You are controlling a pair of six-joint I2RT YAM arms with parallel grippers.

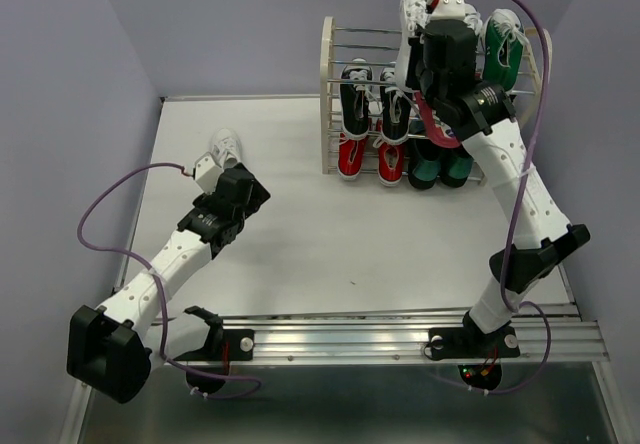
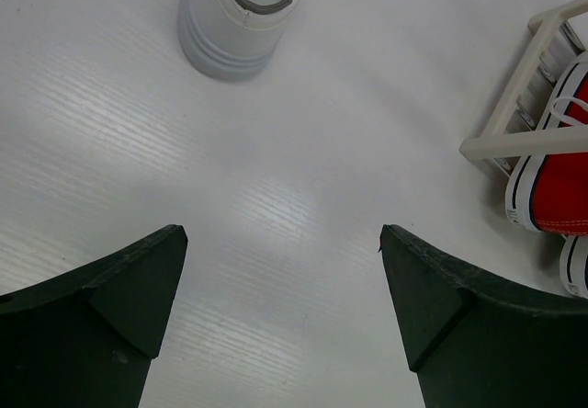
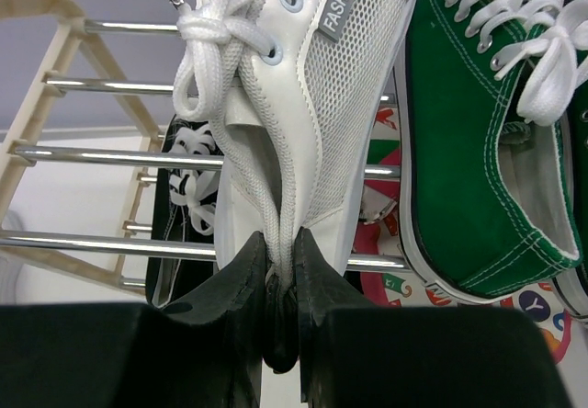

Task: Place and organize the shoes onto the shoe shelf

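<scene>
Surroundings: green sneakers (image 3: 478,151) stood just right of the held shoe on the shoe shelf (image 1: 327,84), with patterned flip-flops (image 3: 542,321) showing beneath them. Black sneakers (image 1: 357,99) and red sneakers (image 1: 350,156) filled the shelf's left tiers. Right fingers (image 3: 262,261) were clenched on the heel of one white sneaker (image 3: 322,86) against the upper rods. The shoe rose straight away from the tips, long axis in line with the fingers, lace knot at the far end. Left fingers (image 2: 152,270) were spread, grasping nothing, over the counter (image 2: 303,151). A second white sneaker (image 2: 230,31) lay ahead of them, well apart, rounded end nearest
</scene>
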